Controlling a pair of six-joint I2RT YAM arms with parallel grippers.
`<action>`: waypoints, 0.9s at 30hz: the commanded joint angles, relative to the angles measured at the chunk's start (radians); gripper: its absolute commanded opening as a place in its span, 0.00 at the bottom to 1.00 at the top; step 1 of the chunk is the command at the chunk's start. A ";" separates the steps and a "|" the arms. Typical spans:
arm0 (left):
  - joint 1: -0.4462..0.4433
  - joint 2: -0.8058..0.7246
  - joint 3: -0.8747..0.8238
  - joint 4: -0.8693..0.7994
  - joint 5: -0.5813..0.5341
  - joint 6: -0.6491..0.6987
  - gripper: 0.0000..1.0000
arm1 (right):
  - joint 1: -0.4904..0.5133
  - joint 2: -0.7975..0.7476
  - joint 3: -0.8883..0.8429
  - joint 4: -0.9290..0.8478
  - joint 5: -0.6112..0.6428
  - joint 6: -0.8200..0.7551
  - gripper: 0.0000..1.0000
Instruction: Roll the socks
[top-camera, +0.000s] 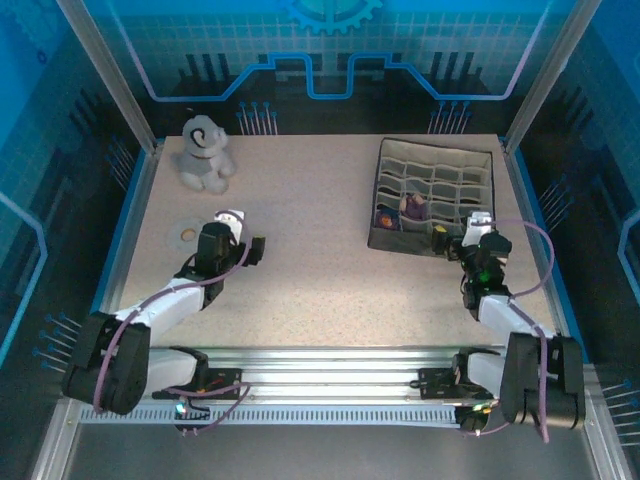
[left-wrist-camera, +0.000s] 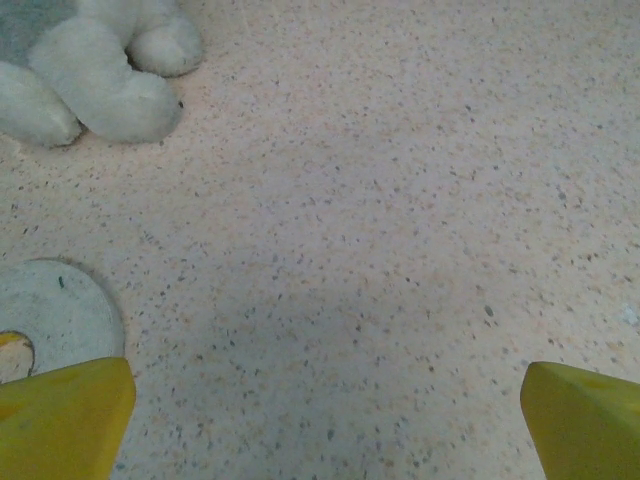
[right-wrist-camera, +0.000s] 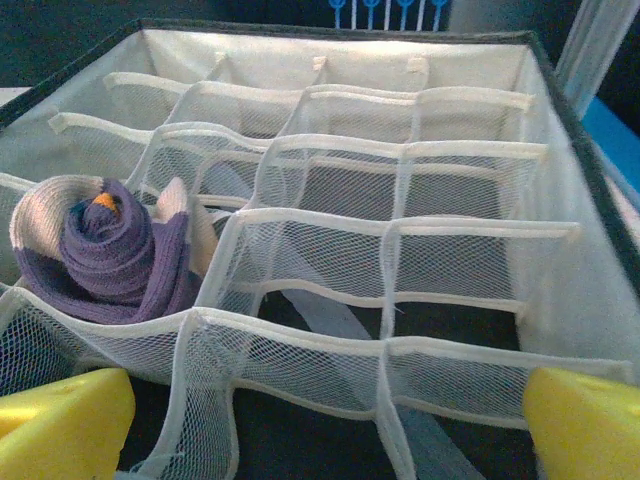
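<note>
On the left side of the table (top-camera: 330, 300), the left claw (left-wrist-camera: 325, 420) hangs over bare tabletop. Its yellow fingers (left-wrist-camera: 60, 420) are spread wide with nothing between them, and a pale flat disc (left-wrist-camera: 55, 310) lies just beside it. To the right, the right claw (right-wrist-camera: 325, 425) is likewise spread wide and empty, at the near wall of a divided fabric box (right-wrist-camera: 480, 230). One purple sock (right-wrist-camera: 105, 250), rolled up with tan showing, sits in a cell on the box's left side. A darker roll (top-camera: 385, 217) sits in a neighbouring cell further left. Farthest back, on the left, sits a grey plush toy (top-camera: 205, 152).
</note>
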 joint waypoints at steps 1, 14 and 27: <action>0.028 0.052 -0.033 0.200 0.056 -0.009 1.00 | 0.009 0.052 0.038 0.178 -0.046 -0.004 1.00; 0.055 0.189 0.040 0.258 0.104 0.040 0.99 | 0.012 0.117 0.023 0.337 0.031 0.005 1.00; 0.128 0.238 0.048 0.310 0.167 0.009 1.00 | 0.047 -0.006 0.018 0.104 -0.023 -0.041 1.00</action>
